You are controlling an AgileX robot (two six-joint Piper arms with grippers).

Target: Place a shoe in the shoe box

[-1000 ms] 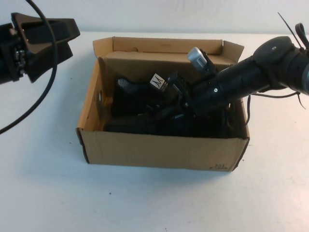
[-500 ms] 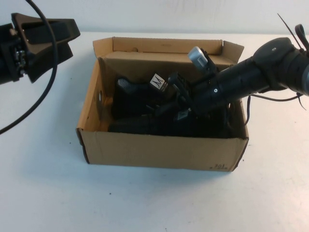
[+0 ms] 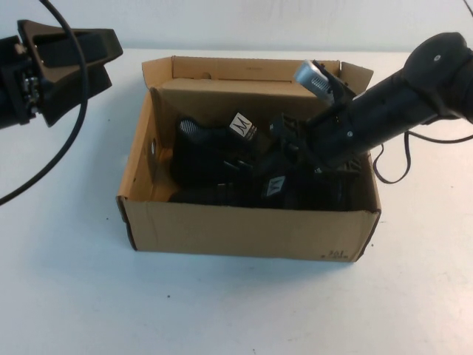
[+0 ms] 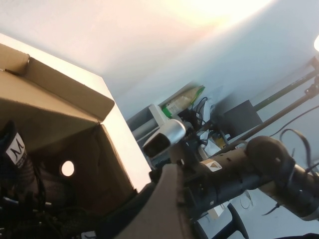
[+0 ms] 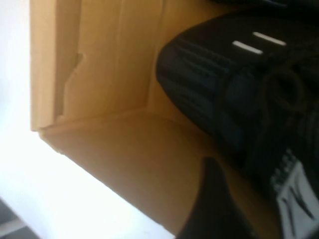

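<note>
High view: right arm (image 3: 384, 103) comes in from the right edge, slanting down and left over the box's right wall, wrist low inside the shoe box (image 3: 244, 229). Right gripper (image 3: 284, 151) sits among the black shoes near box center; its fingers are apart, dark on dark. Left gripper (image 3: 77, 52) is parked at the far left, raised off the white table (image 3: 222, 310), well apart from the box, its two black fingers spread with nothing between them; a black cable (image 3: 44, 155) loops below it. Box is open on top, flap lid folded back at the far side, round hole in its left wall. Two black sneakers lie inside. The shoe (image 3: 255, 192) lies along the near wall, long axis left-right along the box, white M label facing up just beside the gripper; which end is the toe is unclear. The other shoe (image 3: 211, 144) sits behind it, its M label upright. Left wrist view: box corner and raised flap (image 4: 60, 94), a side hole, an M label at the left edge, right arm beyond. Right wrist view: inside box corner, the shoe's mesh toe with silver stripes (image 5: 259, 42) resting on the cardboard floor beside the wall, one dark fingertip (image 5: 212, 209) close to the M label.
</note>
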